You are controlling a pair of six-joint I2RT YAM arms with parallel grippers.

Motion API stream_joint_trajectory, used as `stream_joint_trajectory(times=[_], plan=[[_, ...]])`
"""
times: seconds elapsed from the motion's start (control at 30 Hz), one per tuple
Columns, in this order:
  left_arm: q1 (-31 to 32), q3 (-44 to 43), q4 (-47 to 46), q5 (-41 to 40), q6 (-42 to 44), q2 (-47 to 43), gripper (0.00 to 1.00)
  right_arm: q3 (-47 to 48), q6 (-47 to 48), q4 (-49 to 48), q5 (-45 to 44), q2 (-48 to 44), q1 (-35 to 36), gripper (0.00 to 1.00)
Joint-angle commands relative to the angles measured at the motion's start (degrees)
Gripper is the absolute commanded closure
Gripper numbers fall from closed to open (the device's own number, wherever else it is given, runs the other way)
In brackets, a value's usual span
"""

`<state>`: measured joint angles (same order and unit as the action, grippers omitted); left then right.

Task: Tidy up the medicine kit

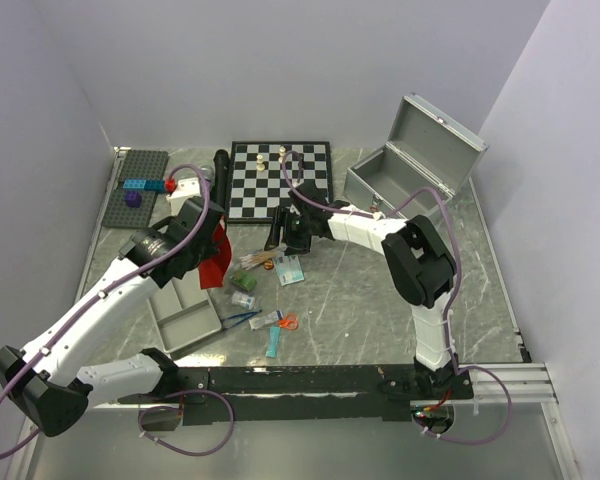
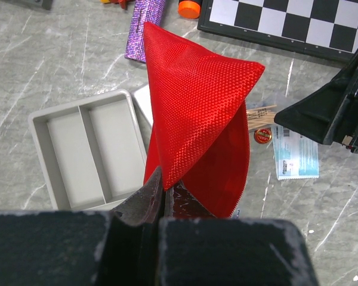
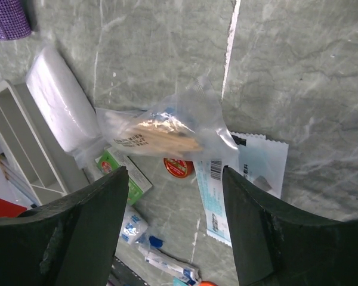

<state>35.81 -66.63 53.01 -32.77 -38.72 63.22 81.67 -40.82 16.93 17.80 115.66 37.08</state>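
The medicine kit point(image 1: 405, 178), a silver-grey metal case, stands at the back right with its lid up. My left gripper point(image 2: 163, 179) is shut on a corner of a red mesh pouch point(image 2: 197, 101), which hangs folded above the table, beside the grey divided tray point(image 2: 86, 152). My right gripper point(image 3: 174, 170) is open and hovers over a heap of supplies. The heap holds a clear bag of wooden sticks point(image 3: 155, 134), a small red tin point(image 3: 179, 167), a blue-white sachet point(image 3: 247, 173) and a green box point(image 3: 124, 180). Nothing is between its fingers. In the top view the right gripper point(image 1: 290, 235) sits just in front of the chessboard.
A chessboard point(image 1: 280, 178) with a few pieces lies at the back centre. A brick plate point(image 1: 135, 185) lies at the back left. A wrapped white roll point(image 3: 56, 104) rests next to the tray. Orange-handled scissors point(image 1: 288, 322) and small packets lie nearer the front.
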Motion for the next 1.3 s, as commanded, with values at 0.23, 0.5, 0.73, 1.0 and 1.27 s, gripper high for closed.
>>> stream_joint_trajectory(times=[0.23,0.5,0.73,1.0,1.27], plan=[[0.0,1.2,-2.2,1.0,0.8,-2.9,0.99,1.9,-3.9,-4.4,1.9,4.6,-1.4,0.38],[0.0,1.6,-2.2,1.5,0.7,-3.5,0.99,0.7,-4.3,-8.2,2.3,4.1,-1.4,0.70],[0.0,1.6,-2.0,1.0,0.6,-3.9,0.99,-1.0,-1.0,-6.6,-0.8,-0.7,-1.7,0.47],[0.0,0.5,-2.8,-0.4,1.5,-4.2,0.99,-10.1,10.4,-6.6,-4.5,-15.2,1.9,0.32],[0.0,-0.3,-2.2,-1.6,1.3,-4.1,0.99,-10.6,23.2,-6.2,-3.9,-15.1,15.9,0.25]])
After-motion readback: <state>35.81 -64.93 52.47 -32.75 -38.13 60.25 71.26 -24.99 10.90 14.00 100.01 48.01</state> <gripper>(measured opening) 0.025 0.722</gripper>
